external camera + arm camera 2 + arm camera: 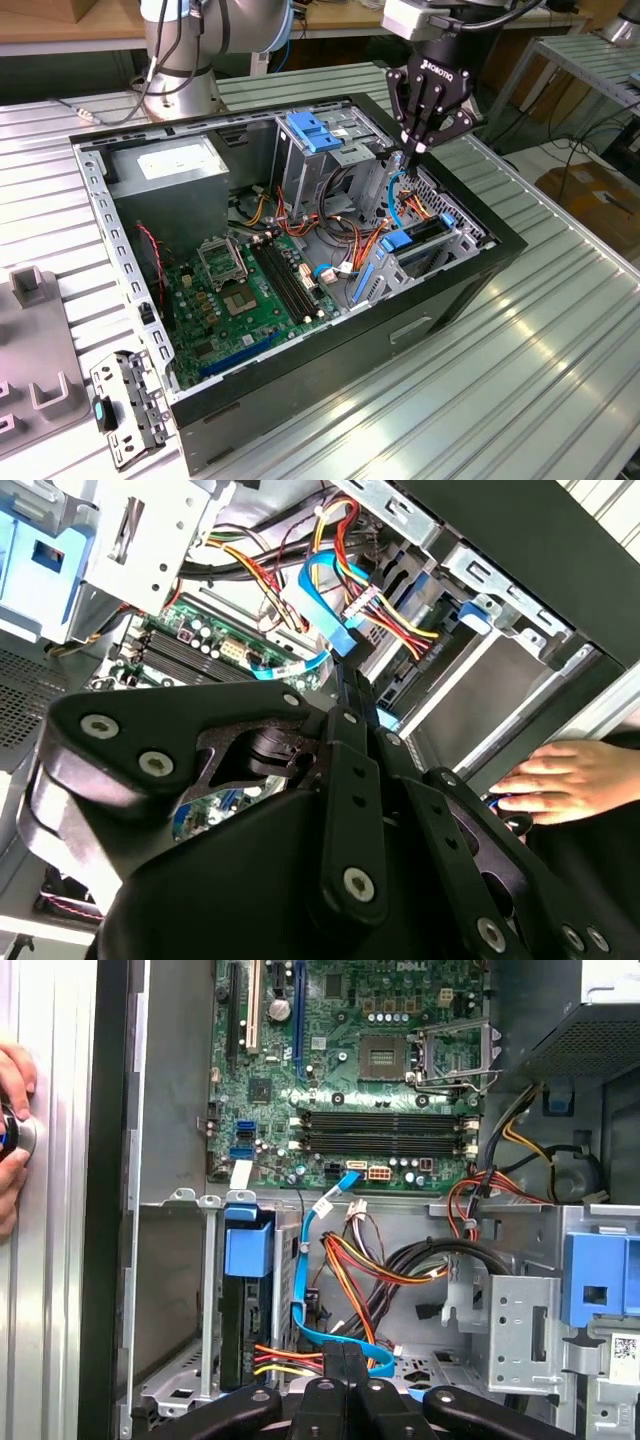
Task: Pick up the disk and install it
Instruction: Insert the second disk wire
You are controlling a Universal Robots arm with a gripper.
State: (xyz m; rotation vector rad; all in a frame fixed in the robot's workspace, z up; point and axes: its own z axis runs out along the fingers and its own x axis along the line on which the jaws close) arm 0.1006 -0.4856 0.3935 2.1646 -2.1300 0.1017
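In the exterior view I am seeing my gripper [418, 148] pointing down into the open computer case [300, 390] at about two o'clock of the motherboard [250, 290], fingers closed together on the end of a blue cable; the case is lying on a ribbed metal table [530, 380]. In the second wrist view a person's hand [565, 780] is resting beside the case. In the first wrist view the disk [247, 1310] is sitting edge-on in its bay, blue carrier showing.

One computer case [450, 290], one motherboard [250, 290], one power supply [175, 165], one tool [418, 148], one hand [565, 780].
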